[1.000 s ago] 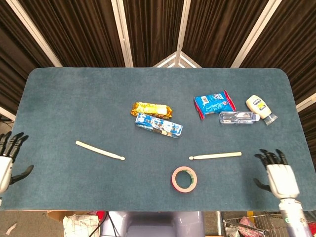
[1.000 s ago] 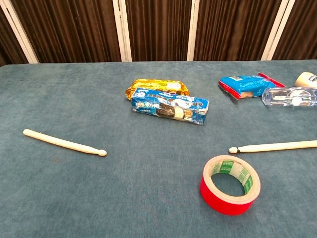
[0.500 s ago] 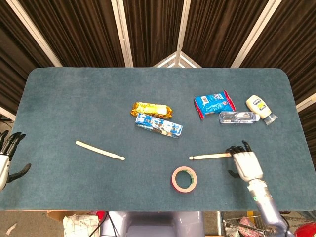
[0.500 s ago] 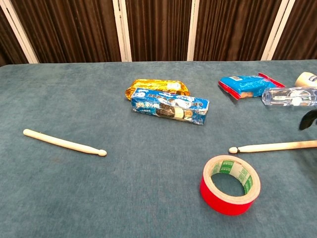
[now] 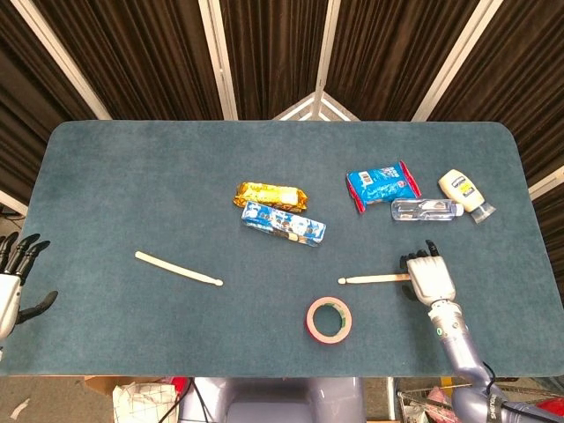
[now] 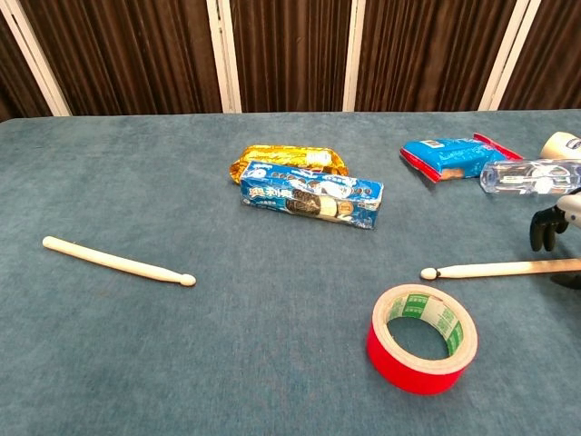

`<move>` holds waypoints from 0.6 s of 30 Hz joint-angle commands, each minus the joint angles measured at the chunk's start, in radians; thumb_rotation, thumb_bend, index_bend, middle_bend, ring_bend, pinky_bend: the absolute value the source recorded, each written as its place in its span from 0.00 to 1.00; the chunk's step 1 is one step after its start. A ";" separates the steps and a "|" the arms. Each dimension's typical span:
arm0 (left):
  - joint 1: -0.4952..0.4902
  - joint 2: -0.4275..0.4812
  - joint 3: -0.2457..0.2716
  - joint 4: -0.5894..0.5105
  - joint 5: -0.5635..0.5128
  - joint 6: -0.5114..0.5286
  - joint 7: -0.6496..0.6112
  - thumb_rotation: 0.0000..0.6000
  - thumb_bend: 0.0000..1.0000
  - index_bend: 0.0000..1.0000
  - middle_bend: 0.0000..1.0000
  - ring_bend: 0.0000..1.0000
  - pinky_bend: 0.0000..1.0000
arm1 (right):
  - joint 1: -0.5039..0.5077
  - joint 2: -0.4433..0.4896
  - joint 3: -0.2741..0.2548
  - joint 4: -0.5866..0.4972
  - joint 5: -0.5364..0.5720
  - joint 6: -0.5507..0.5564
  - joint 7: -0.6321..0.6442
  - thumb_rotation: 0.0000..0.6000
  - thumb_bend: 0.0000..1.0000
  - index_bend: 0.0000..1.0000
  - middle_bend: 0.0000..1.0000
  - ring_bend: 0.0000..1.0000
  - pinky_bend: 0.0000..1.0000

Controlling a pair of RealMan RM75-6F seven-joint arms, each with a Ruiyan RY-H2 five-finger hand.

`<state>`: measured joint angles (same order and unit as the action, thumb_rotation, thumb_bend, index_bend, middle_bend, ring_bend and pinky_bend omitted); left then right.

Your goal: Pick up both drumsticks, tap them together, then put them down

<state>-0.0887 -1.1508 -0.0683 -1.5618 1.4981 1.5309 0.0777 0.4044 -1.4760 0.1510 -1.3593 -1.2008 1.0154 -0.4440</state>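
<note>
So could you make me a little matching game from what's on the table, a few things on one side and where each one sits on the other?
Things:
1. roll of red tape
2. left drumstick
3. blue cookie pack
4. clear bottle

Places:
A. touching the gold snack pack
B. nearest the table's front edge, mid-table
C. between the blue snack bag and the white squeeze bottle
D. alone on the table's left half

Pairs: 1-B, 2-D, 3-A, 4-C

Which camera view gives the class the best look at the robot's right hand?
The head view. It shows the whole right hand from above, over the butt end of the right drumstick, with the forearm behind it. The chest view catches only part of the hand at the frame's right edge, around that drumstick.
</note>
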 commanded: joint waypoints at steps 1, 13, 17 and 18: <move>-0.003 -0.003 0.000 0.000 -0.004 -0.006 0.006 1.00 0.31 0.18 0.10 0.00 0.00 | 0.008 0.020 0.005 -0.015 0.017 -0.005 -0.009 1.00 0.35 0.44 0.43 0.30 0.09; -0.004 -0.008 0.003 -0.007 -0.002 -0.009 0.024 1.00 0.31 0.18 0.09 0.00 0.00 | 0.025 0.013 -0.024 -0.006 0.047 -0.023 -0.020 1.00 0.35 0.47 0.47 0.34 0.09; -0.004 -0.008 0.002 -0.006 -0.004 -0.008 0.022 1.00 0.31 0.19 0.09 0.00 0.00 | 0.033 0.002 -0.024 -0.002 0.048 -0.017 -0.024 1.00 0.35 0.49 0.49 0.36 0.09; -0.004 -0.008 0.002 -0.006 -0.004 -0.008 0.022 1.00 0.31 0.19 0.09 0.00 0.00 | 0.035 0.000 -0.024 -0.002 0.049 -0.016 -0.025 1.00 0.35 0.50 0.50 0.36 0.09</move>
<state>-0.0929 -1.1584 -0.0661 -1.5675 1.4942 1.5229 0.0991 0.4382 -1.4756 0.1267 -1.3613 -1.1522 0.9993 -0.4682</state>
